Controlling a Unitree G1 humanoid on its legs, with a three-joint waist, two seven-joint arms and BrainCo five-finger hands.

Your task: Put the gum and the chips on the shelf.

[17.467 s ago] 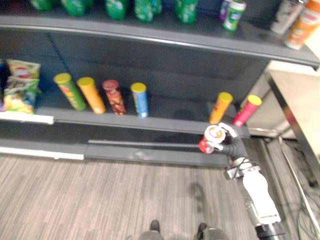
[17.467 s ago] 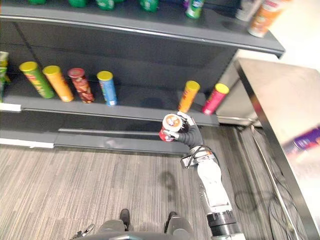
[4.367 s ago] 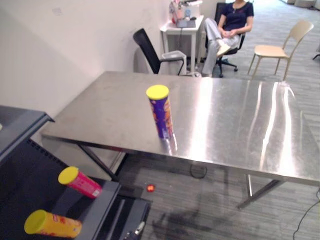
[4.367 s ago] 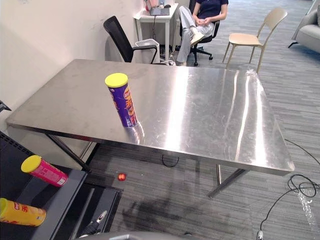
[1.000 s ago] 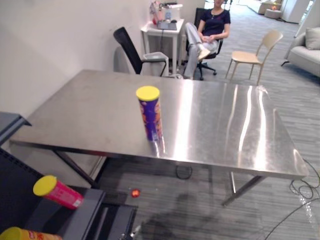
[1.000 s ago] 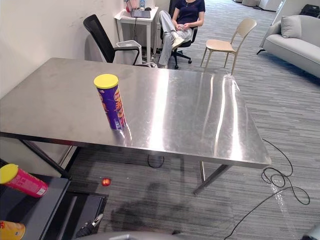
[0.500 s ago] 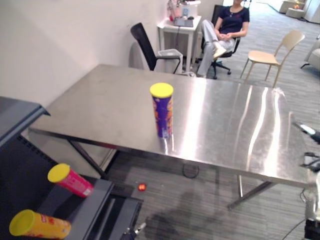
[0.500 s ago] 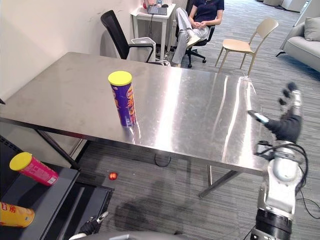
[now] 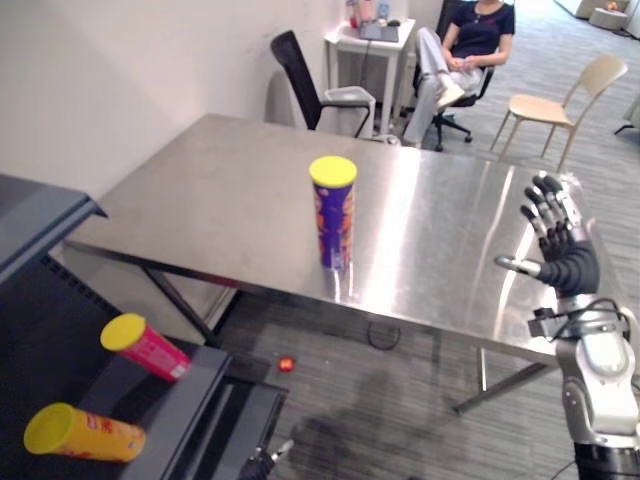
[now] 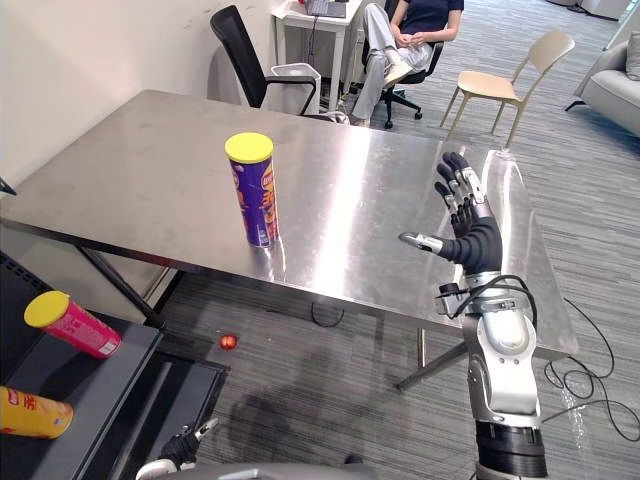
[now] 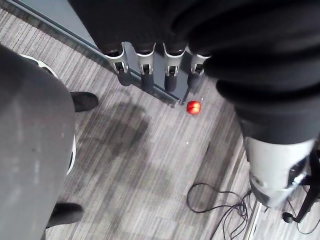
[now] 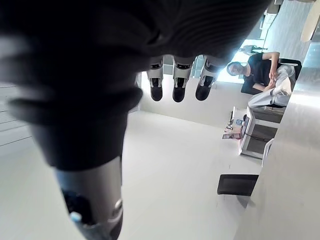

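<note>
Faces a steel table with 1 purple chips can upright near its middle, yellow lid on top, untouched and well apart from either hand; stands clear on bare steel, so open to a side approach. Holds the right hand up above the table's near right edge with fingers straight and fanned, thumb out sideways, grasping nothing; probably spread wide so as to wrap the can's body from the side. Hangs the left hand low over the floor with fingers straight and relaxed, likewise empty. Finds a small red round thing on the floor under the table's near edge, near the base of the dark shelf; cannot tell whether that is the gum. Counts 2 yellow-lidded cans on the shelf at lower left, a pink can and an orange can. Notes a seated person far behind the table. Judges the step in hand as the reach for the chips: calls for a stretch leftward across the steel, and risks toppling so tall and narrow a can with a glancing touch.
</note>
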